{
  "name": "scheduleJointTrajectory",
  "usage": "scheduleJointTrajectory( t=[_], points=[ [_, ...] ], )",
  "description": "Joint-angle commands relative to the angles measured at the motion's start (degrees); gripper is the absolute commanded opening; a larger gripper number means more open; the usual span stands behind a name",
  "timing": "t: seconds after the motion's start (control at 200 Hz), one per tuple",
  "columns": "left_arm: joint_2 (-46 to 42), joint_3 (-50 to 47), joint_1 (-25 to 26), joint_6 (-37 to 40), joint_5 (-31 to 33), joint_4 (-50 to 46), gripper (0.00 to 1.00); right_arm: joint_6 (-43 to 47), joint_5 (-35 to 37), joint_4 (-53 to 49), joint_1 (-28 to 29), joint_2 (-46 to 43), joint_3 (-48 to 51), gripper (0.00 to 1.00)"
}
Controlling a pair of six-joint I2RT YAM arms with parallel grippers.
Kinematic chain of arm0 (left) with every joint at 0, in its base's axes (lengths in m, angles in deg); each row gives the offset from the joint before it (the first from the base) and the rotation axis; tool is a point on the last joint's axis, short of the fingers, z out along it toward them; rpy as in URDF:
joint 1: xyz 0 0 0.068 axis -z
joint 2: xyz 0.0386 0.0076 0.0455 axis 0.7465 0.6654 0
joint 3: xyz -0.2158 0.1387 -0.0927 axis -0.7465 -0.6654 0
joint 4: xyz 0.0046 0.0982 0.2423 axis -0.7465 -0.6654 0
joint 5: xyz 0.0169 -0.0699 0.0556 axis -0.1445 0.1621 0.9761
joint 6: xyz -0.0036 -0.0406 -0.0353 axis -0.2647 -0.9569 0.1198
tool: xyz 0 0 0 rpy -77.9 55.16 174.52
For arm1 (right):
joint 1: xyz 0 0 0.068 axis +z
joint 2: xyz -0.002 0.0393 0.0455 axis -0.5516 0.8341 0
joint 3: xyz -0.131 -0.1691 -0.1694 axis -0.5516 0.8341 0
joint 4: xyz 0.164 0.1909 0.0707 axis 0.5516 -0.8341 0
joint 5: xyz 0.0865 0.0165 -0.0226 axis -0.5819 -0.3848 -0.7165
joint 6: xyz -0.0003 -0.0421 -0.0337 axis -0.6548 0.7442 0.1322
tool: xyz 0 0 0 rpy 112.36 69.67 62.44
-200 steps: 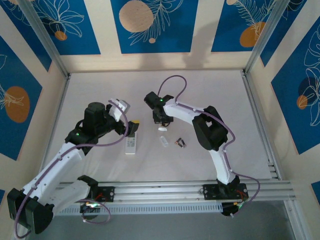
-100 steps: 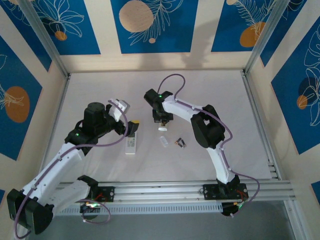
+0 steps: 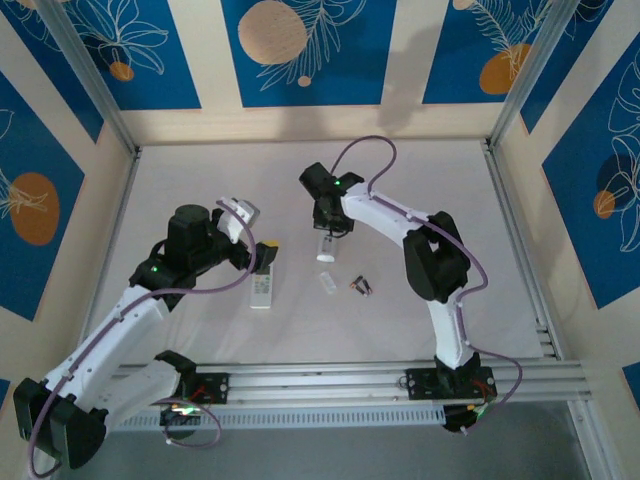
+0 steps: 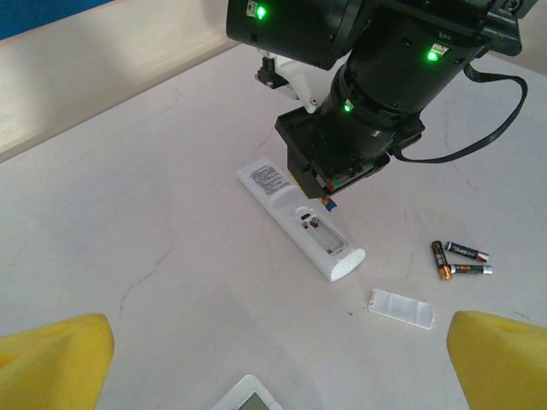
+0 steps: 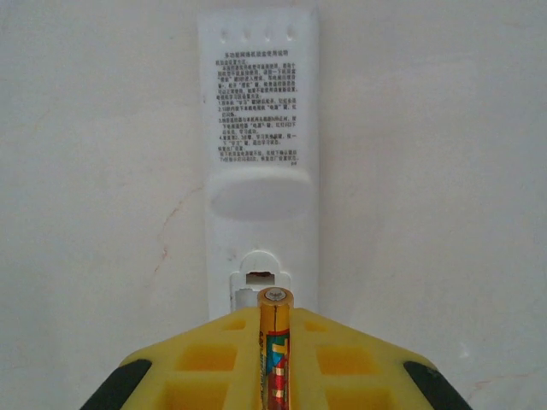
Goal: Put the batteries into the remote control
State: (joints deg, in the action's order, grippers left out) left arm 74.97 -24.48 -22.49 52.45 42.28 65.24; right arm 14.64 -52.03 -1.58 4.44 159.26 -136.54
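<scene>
Batteries (image 4: 461, 259) lay loose in a small cluster on the table (image 4: 128, 222), near the rounded end of the remote control (image 4: 299, 224) but clear of it; and you had one more battery (image 5: 275, 342) in hand, operator, pinched between the yellow pads (image 5: 205, 371) of your right claw (image 5: 275, 363), jaws drawn in tight on it, metal end leading. That claw hung right over the remote control; from its wrist camera the battery's tip sat at the near edge of the open battery bay (image 5: 259, 278); whether it touched the plastic, you could not tell. The remote control lay back up, printed label showing, bay end toward the claw. Its cover (image 4: 402, 308) lay flat on the table just beside the rounded end, near the loose cells, touching neither. Your left claw (image 4: 278, 342) was spread wide and carried nothing; its yellow fingers (image 4: 51, 363) framed the scene from well above the table; a second remote (image 3: 262, 290) lay face up just beside it on the near side, apart from the remote control.
</scene>
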Motion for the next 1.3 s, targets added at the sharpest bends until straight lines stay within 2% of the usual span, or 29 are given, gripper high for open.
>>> scheduleJointTrajectory(
  t=[0.0,0.55,1.295],
  points=[
    [-0.7,0.8,0.4,0.9,0.4,-0.8,1.00,-6.0,0.9,1.4,0.4,-0.7,1.9,0.14],
    [-0.4,0.8,0.5,0.9,0.2,-0.8,1.00,-8.5,0.1,2.8,1.7,4.2,2.3,0.14],
    [-0.7,0.9,0.5,1.0,0.3,-1.0,1.00,-9.2,-2.4,2.7,3.0,5.0,3.3,0.15]
  ],
)
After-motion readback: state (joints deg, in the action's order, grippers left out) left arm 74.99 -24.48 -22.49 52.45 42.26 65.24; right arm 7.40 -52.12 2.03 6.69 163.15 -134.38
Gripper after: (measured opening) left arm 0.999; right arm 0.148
